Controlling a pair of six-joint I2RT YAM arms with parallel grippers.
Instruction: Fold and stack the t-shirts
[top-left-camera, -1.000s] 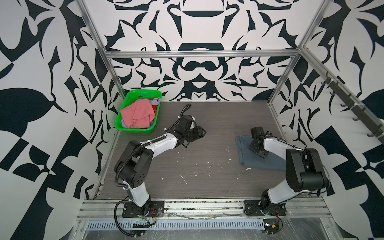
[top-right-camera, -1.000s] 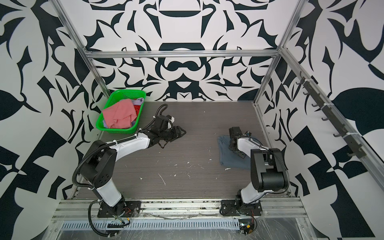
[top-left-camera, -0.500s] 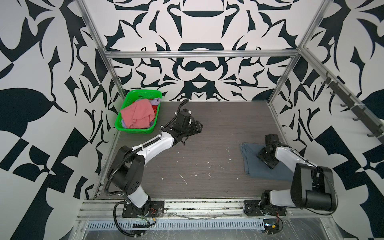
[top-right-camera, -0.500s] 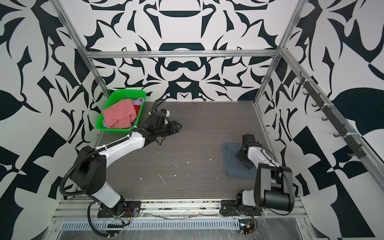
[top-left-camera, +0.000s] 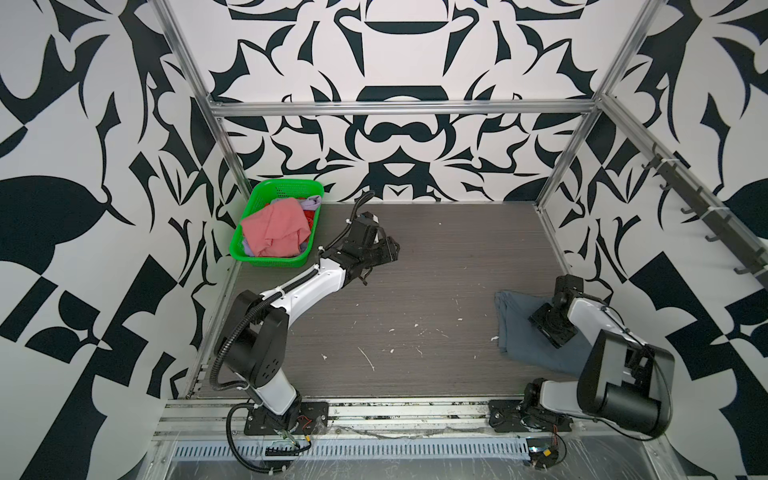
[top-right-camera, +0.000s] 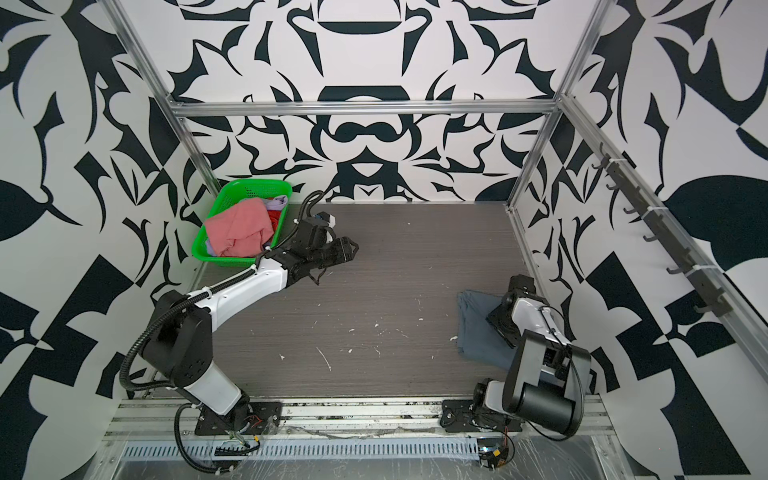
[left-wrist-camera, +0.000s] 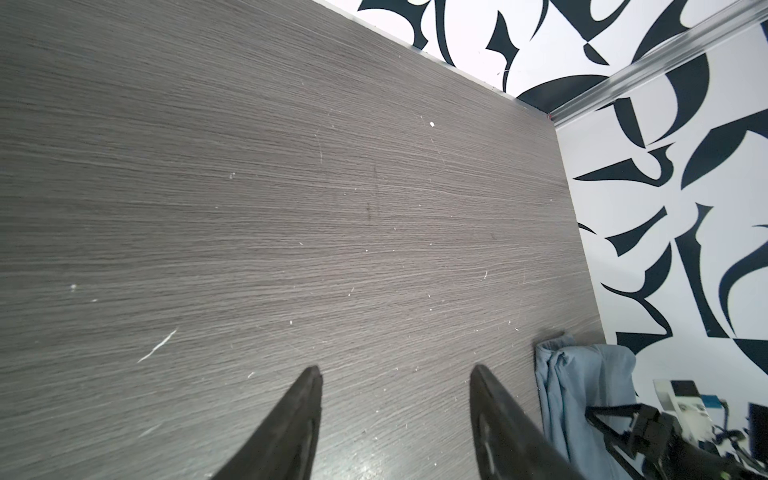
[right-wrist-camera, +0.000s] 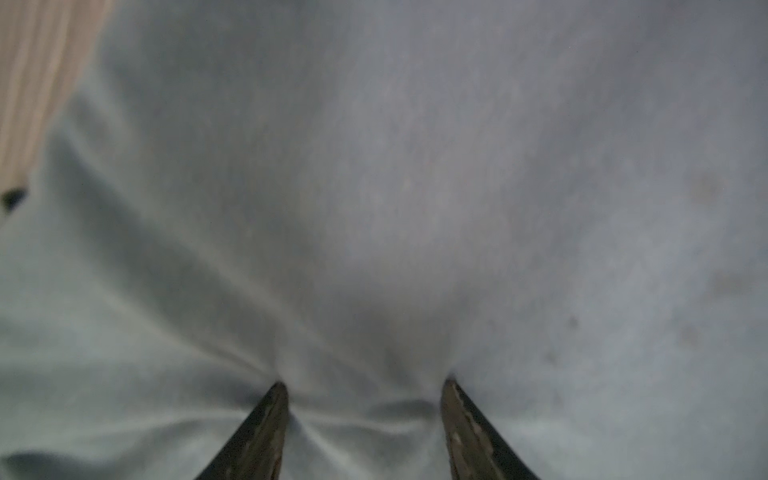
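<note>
Right wrist view | slate t-shirt (right-wrist-camera: 415, 166) — creased | right gripper (right-wrist-camera: 365, 382) spread, tips denting it | left gripper (left-wrist-camera: 395, 369) spread

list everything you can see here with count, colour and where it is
table: 1, dark grey wood grain, floor of the cell
basket: 1, green, back left corner of table
salmon pink t-shirt: 1, pink, crumpled on top in basket
lavender t-shirt: 1, lavender, peeking out at basket's back
red t-shirt: 1, red, mostly buried in basket
blue-grey t-shirt: 1, slate blue-grey, folded on table at right
white flecks: several, white, scattered on table
left hand: 1, black, open, empty, over bare table
right hand: 1, black, open, tips pressing into blue-grey t-shirt
</note>
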